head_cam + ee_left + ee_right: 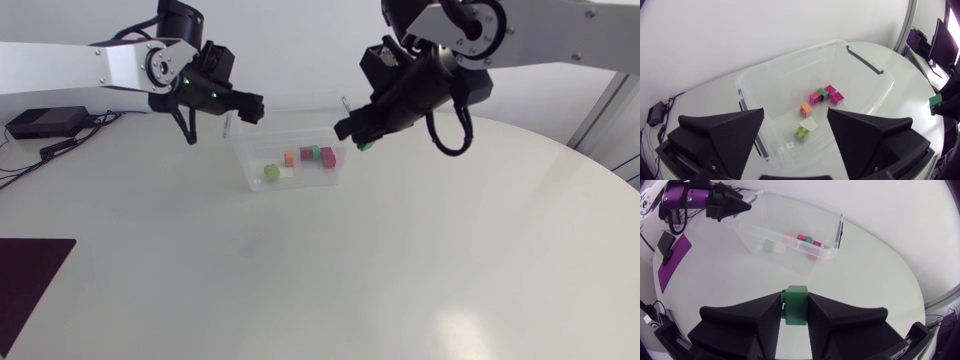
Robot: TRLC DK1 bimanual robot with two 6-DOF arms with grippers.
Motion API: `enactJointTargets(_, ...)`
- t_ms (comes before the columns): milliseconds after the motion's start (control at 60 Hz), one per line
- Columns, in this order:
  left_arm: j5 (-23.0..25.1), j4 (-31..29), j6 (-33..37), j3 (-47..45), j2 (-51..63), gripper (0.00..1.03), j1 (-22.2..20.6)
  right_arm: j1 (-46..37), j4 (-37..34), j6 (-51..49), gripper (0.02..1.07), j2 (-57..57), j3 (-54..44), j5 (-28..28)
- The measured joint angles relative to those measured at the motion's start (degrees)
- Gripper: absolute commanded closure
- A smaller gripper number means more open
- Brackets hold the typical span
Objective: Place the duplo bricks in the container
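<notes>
A clear plastic container [246, 150] stands at the back middle of the table. Inside lie several duplo bricks: a lime one [801, 132], a white one [808, 124], an orange one [805, 107] and a pink, green and magenta cluster [826, 94]. My left gripper [795, 117] hangs open over the container's left end [255, 105], with nothing between its fingers. My right gripper [796, 297] is shut on a dark green brick [796, 305] just outside the container's right end [366, 145].
A dark purple mat [25, 275] lies at the table's front left edge. A black box with cables [45, 122] sits at the far left.
</notes>
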Motion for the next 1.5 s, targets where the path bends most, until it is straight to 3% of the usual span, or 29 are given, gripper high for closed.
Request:
enactJointTargets(267,0.02,-1.53,-0.35,-5.57,-16.46,0.04,0.48,0.0,4.28,0.0,0.85,6.23,6.14,0.0)
enactJointTargets(683,0.02,-5.05,-0.28,-26.47,-38.18,0.04,0.72,-0.11,5.77,0.0,0.83,18.73,22.23,0.0)
enactJointTargets(800,0.0,-5.51,-0.15,-30.84,-42.99,0.04,1.09,-0.11,6.05,0.0,0.72,21.92,25.75,0.0)
enactJointTargets(850,-0.02,-5.88,-0.15,-33.16,-45.57,0.04,1.22,-0.11,6.19,0.0,0.62,23.85,27.93,0.0)
enactJointTargets(950,-0.11,-6.51,-0.15,-36.72,-49.29,0.04,1.95,-0.11,6.23,-0.02,0.19,26.95,31.08,0.09)
enactJointTargets(1000,-1.14,-6.71,-0.13,-38.36,-50.82,0.04,2.21,-0.11,6.23,0.0,0.07,28.2,32.15,0.5)
enactJointTargets(1233,-5.79,-5.42,0.28,-46.36,-57.2,0.04,3.08,-0.96,7.65,0.0,0.06,28.35,30.23,0.92)
enactJointTargets(1500,-10.21,0.24,-0.63,-52.02,-65.09,0.04,5.2,-4.07,15.63,-1.49,0.06,8.85,8.81,1.99)
